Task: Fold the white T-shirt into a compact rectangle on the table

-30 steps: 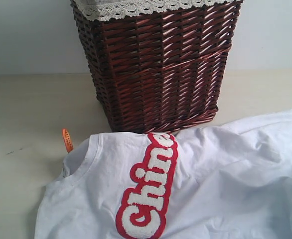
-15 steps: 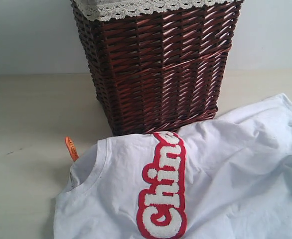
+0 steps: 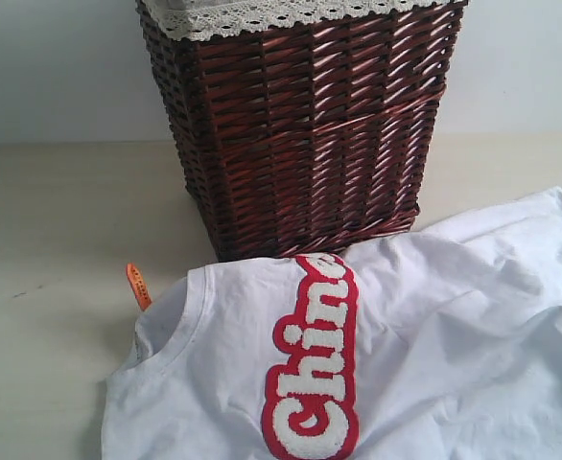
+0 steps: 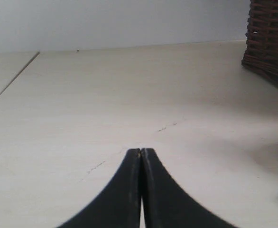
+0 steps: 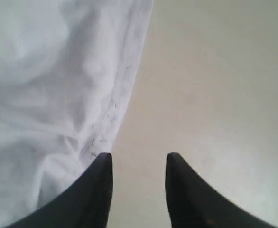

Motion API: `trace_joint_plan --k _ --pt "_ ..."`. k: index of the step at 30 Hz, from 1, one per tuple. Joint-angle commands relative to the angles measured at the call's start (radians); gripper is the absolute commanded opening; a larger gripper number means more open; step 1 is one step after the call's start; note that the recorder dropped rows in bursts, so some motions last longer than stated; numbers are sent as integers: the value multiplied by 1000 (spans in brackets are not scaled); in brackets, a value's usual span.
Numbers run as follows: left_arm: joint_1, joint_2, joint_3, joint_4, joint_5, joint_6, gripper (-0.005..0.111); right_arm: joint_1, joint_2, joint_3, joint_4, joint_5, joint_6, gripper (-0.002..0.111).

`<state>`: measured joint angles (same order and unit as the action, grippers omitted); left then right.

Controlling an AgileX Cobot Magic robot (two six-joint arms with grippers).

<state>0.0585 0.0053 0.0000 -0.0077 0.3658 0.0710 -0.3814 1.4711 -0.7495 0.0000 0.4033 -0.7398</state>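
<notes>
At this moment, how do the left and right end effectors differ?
The left end effector has its jaws pressed together; the right end effector has its jaws apart, with bare table showing in the gap. The left faces open table, the wicker basket off to one side; the right sits at the hem of the white T-shirt. Both are dark, curved and hold nothing.

White T-shirt [image 3: 434, 355] dragged toward right side of basket [image 3: 300, 125]; lettering [image 3: 315, 379] and orange neck tag [image 3: 138, 285] shifted with it, tag lower. Right tool [image 5: 139, 159] opened, jaws now apart.
</notes>
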Motion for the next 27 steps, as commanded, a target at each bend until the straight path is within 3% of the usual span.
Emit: trace_joint_plan --k 1,2,5,7,10,14,27 --pt "0 -5 0 -3 -8 0 0 38 -39 34 502 186 -438 23" --pt "0 -5 0 -3 -8 0 0 88 -35 75 641 321 -655 13" --pt "0 -5 0 -3 -8 0 0 210 -13 136 694 449 -742 2" --pt "0 -5 0 -3 -8 0 0 297 28 179 658 437 -721 1" --pt "0 -5 0 -3 -8 0 0 359 129 223 627 252 -694 1" --pt "0 -5 0 -3 -8 0 0 370 216 224 583 221 -660 1" --pt "0 -5 0 -3 -8 0 0 370 221 224 321 544 -591 1"
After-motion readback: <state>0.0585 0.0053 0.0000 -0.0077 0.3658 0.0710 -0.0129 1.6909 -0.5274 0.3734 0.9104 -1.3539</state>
